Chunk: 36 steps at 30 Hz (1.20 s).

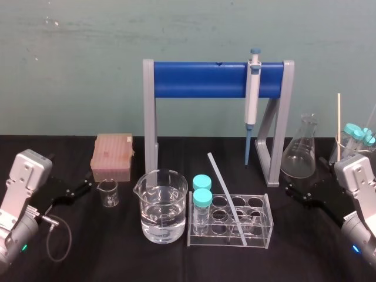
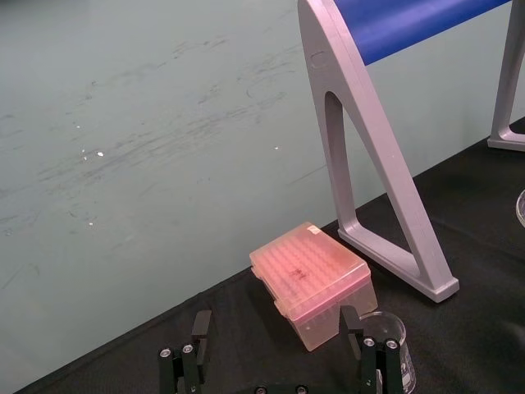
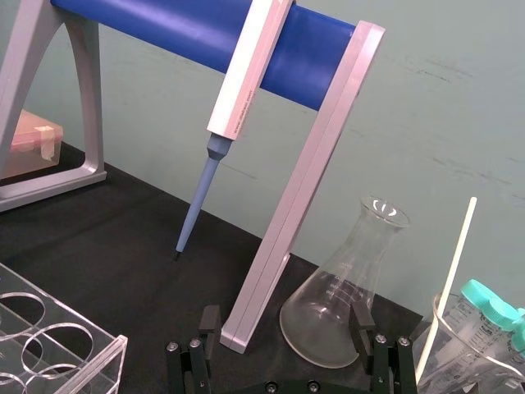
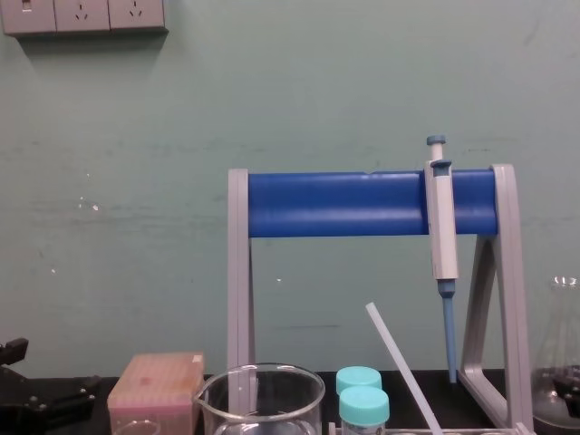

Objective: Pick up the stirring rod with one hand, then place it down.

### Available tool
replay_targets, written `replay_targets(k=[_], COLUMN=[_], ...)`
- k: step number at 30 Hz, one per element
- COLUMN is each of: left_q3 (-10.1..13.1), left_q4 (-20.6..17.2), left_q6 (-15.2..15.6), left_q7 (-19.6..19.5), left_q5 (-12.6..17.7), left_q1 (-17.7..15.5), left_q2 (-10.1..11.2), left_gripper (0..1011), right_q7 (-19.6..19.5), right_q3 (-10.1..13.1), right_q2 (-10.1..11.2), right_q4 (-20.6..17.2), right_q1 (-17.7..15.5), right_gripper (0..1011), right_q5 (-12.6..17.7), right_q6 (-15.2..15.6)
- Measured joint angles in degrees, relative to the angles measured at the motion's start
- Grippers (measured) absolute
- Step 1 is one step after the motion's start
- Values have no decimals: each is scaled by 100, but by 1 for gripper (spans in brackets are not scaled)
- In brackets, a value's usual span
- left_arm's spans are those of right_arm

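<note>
Left gripper (image 2: 276,328): sat low at the table's left edge, fingers spread, holding nothing, near the small beaker (image 1: 108,192).
Right gripper (image 3: 284,322): sat low at the right, fingers spread and empty, facing the conical flask (image 3: 336,295).
Stirring rod (image 1: 226,197): stood tilted in the clear tube rack (image 1: 265,202), upper end leaning left.
Pipette (image 1: 252,94): hung on the blue stand (image 1: 200,80).
</note>
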Motion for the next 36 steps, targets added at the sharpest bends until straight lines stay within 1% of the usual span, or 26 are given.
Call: replay_targets(k=[36], left_q3=[0], left_q4=[0], left_q6=[0], left_q7=[0], left_q5=[0], left_q1=[0], left_q2=[0], left_gripper=[1000], right_q7=[0], right_q3=[0], right_q2=[0], right_q4=[0], right_q1=[0], right_gripper=[1003], right_q5=[1], right_q6=[1])
